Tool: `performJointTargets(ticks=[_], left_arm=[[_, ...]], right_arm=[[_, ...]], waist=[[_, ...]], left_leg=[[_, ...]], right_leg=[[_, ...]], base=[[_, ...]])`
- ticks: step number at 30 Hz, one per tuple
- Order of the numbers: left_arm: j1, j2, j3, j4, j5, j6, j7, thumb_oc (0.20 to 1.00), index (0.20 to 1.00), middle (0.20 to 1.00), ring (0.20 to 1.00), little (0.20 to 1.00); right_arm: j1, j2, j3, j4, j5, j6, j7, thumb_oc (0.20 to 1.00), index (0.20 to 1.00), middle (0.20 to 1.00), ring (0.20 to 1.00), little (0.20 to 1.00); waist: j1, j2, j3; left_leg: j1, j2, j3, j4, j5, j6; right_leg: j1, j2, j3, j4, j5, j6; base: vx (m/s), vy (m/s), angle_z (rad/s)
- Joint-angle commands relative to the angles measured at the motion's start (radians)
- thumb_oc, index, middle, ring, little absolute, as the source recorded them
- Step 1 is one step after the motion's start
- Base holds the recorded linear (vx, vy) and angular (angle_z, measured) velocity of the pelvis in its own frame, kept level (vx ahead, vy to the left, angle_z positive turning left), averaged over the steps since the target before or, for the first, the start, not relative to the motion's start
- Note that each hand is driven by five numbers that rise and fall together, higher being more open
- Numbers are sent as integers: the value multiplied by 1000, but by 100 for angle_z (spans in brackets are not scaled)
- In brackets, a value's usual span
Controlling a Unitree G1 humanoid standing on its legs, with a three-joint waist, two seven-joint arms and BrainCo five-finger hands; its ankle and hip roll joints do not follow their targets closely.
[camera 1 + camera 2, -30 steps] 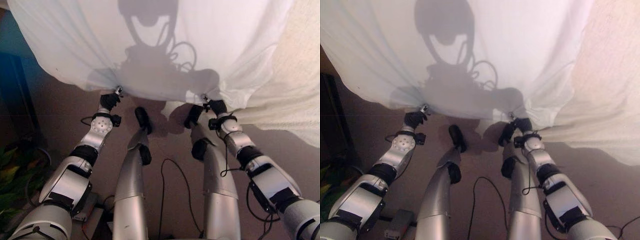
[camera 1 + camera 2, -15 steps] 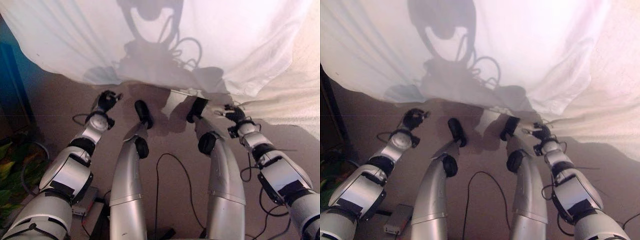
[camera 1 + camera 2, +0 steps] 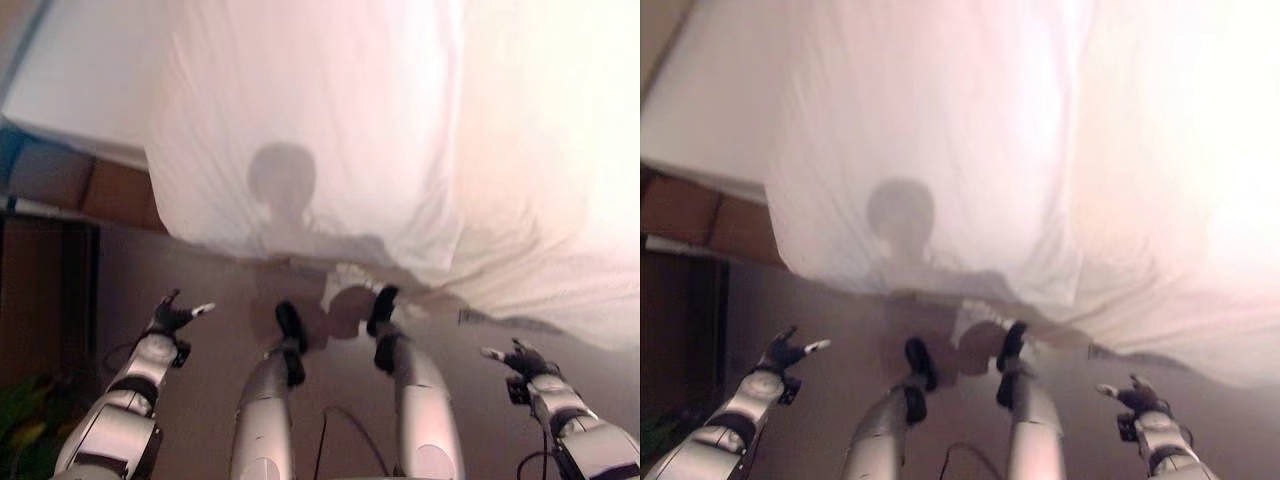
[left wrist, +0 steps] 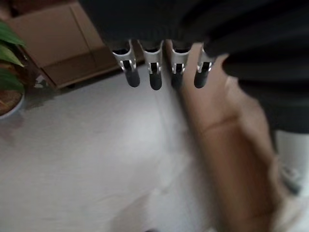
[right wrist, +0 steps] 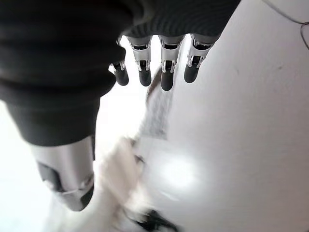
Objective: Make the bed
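A white sheet [image 3: 330, 130] lies spread over the bed ahead, its near edge hanging down toward the floor. My left hand [image 3: 172, 316] is low at the left, apart from the sheet, fingers straight and holding nothing. My right hand [image 3: 520, 358] is low at the right, below the sheet's hanging edge, also open and free. The left wrist view shows the left hand's fingers [image 4: 154, 72] straight above bare floor. The right wrist view shows the right hand's fingers [image 5: 166, 67] straight, with white cloth [image 5: 116, 179] past them.
A brown wooden cabinet [image 4: 63, 38] and a potted green plant [image 4: 9, 63] stand on the floor at the left. A dark piece of furniture [image 3: 45, 290] sits at the bed's left side. Textured white bedding [image 3: 560, 150] covers the right part of the bed.
Both hands let go of the sheet's edge, rose and moved apart. The sheet has settled onto the bed, and the camera has tilted up.
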Motion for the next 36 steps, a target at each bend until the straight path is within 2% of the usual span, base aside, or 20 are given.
performJointTargets(ticks=[1, 2, 3, 5, 6, 7, 11, 12, 16, 17, 21, 22, 23, 24, 25, 26, 27, 29, 33, 36], left_arm=[[31, 6, 108, 0, -164, -73, 86, 1000, 1000, 1000, 1000, 1000], [97, -19, 205, -101, -268, -132, 138, 1000, 1000, 1000, 1000, 1000], [107, -21, 206, -109, -268, -130, 140, 1000, 1000, 1000, 1000, 1000], [191, -69, 322, -339, -375, -232, 232, 1000, 1000, 1000, 1000, 1000], [197, -70, 322, -343, -374, -230, 233, 1000, 1000, 1000, 1000, 1000], [252, -94, 382, -577, -372, -278, 297, 1000, 1000, 1000, 1000, 1000], [286, -110, 408, -799, -268, -305, 368, 1000, 1000, 1000, 1000, 1000], [282, -111, 400, -910, -201, -321, 371, 1000, 1000, 1000, 1000, 1000], [235, -86, 374, -1049, -162, -338, 345, 1000, 1000, 1000, 1000, 1000], [189, -42, 317, -1080, -194, -357, 260, 1000, 1000, 1000, 1000, 1000], [131, -1, 240, -1111, -225, -372, 158, 1000, 1000, 1000, 1000, 1000], [72, 21, 165, -1113, -260, -373, 97, 1000, 1000, 1000, 1000, 1000], [69, 22, 166, -1109, -262, -374, 94, 1000, 1000, 1000, 1000, 1000], [-14, 47, 55, -1081, -350, -360, 3, 1000, 1000, 1000, 1000, 1000], [-20, 49, 55, -1076, -354, -362, 0, 1000, 1000, 1000, 1000, 1000], [-110, 56, -35, -1039, -400, -349, -44, 1000, 1000, 1000, 1000, 1000], [-120, 57, -35, -1033, -403, -351, -46, 1000, 1000, 1000, 1000, 1000], [-279, 9, -183, -924, -453, -331, -68, 1000, 1000, 1000, 1000, 1000], [-429, -49, -309, -823, -494, -305, -77, 1000, 1000, 1000, 1000, 1000], [-577, -88, -408, -728, -490, -279, -53, 1000, 1000, 1000, 1000, 1000]], right_arm=[[23, -27, -79, -51, 63, -49, -65, 1000, 1000, 1000, 1000, 1000], [67, -6, -149, -147, 132, -95, -98, 1000, 1000, 1000, 1000, 1000], [74, -5, -148, -154, 132, -94, -100, 1000, 1000, 1000, 1000, 1000], [138, 32, -227, -417, 130, -153, -195, 1000, 1000, 1000, 1000, 1000], [144, 35, -226, -424, 127, -149, -198, 1000, 1000, 1000, 1000, 1000], [187, 57, -268, -594, 111, -185, -231, 1000, 1000, 1000, 1000, 1000], [219, 57, -276, -781, 33, -208, -255, 1000, 1000, 1000, 1000, 1000], [212, 55, -265, -881, 1, -244, -237, 1000, 1000, 1000, 1000, 1000], [171, 45, -250, -961, 16, -266, -207, 1000, 1000, 1000, 1000, 1000], [131, 29, -212, -1005, 49, -273, -154, 1000, 1000, 1000, 1000, 1000], [73, 1, -158, -1071, 55, -279, -99, 1000, 1000, 1000, 1000, 1000], [11, -13, -90, -1090, 71, -276, -56, 1000, 1000, 1000, 1000, 1000], [8, -13, -90, -1089, 72, -277, -55, 1000, 1000, 1000, 1000, 1000], [-78, -19, 15, -1095, 106, -262, -1, 1000, 1000, 1000, 1000, 1000], [-83, -19, 14, -1092, 108, -263, 0, 1000, 1000, 1000, 1000, 1000], [-167, -17, 98, -1073, 126, -246, 25, 1000, 1000, 1000, 1000, 1000], [-175, -19, 96, -1069, 127, -247, 25, 1000, 1000, 1000, 1000, 1000], [-307, 8, 220, -952, 153, -228, 36, 1000, 1000, 1000, 1000, 1000], [-456, 40, 301, -847, 162, -203, 12, 1000, 1000, 1000, 1000, 1000], [-626, 77, 341, -769, 173, -203, -45, 1000, 1000, 1000, 1000, 1000]], waist=[[22, 9, -70], [27, 12, -132], [25, 13, -132], [25, 13, -208], [25, 16, -213], [27, 13, -264], [28, 15, -322], [30, 14, -341], [30, 14, -355], [29, 14, -357], [32, 14, -348], [33, 13, -335], [33, 13, -334], [31, 11, -295], [32, 10, -295], [33, 14, -235], [33, 11, -230], [32, 18, -153], [27, 27, -42], [20, 22, 43]], left_leg=[[51, -20, -29, -45, 22, -26], [113, -31, -32, -79, 24, -28], [120, -32, -32, -83, 25, -28], [196, -46, -18, -128, 41, -19], [208, -46, -35, -133, 25, -28], [241, -57, -19, -151, 33, -15], [299, -67, -14, -190, 28, -12], [317, -73, -19, -204, 27, -9], [335, -79, -20, -218, 25, -5], [342, -80, -19, -219, 23, -3], [343, -79, -19, -213, 19, -1], [326, -78, -20, -204, 21, 0], [324, -78, -20, -203, 20, 0], [279, -75, -22, -182, 28, 0], [274, -75, -22, -179, 27, 0], [210, -72, -44, -140, 15, -7], [193, -73, -29, -133, 32, 1], [118, -61, -56, -87, 20, -8], [12, -45, -59, -31, 24, -8], [-199, -8, -62, 128, -1, -5]], right_leg=[[50, -24, -16, 42, -32, 122], [116, -13, -23, 12, -37, 133], [122, -12, -24, 9, -36, 133], [195, -7, -44, -30, -28, 131], [204, -2, -28, -29, -43, 143], [234, -8, -48, -47, -27, 139], [290, -5, -52, -77, -27, 146], [308, -6, -55, -84, -25, 148], [323, -11, -58, -84, -23, 150], [324, -9, -56, -75, -24, 148], [320, -10, -53, -63, -28, 147], [305, -9, -50, -55, -26, 145], [303, -10, -50, -54, -26, 145], [258, -11, -45, -43, -16, 144], [253, -12, -44, -40, -16, 144], [193, -11, -20, -16, -24, 153], [181, -16, -33, -17, -8, 140], [111, -21, -10, 15, -16, 147], [11, -29, -13, 50, -8, 139], [-184, -43, 9, 167, -35, 116]], base=[[235, -5, -16], [113, 8, -9], [209, 22, -11], [109, 28, -3], [99, 37, 5], [128, 25, 3], [160, 49, 5], [51, 31, 4], [69, 32, 0], [64, 23, -3], [65, 19, -1], [0, 0, 0], [-118, -6, 1], [-123, -8, 1], [-291, -5, -4], [-248, -1, -7], [-320, 0, -9], [-243, 3, -2], [-191, -5, -1], [-176, -57, -9]])
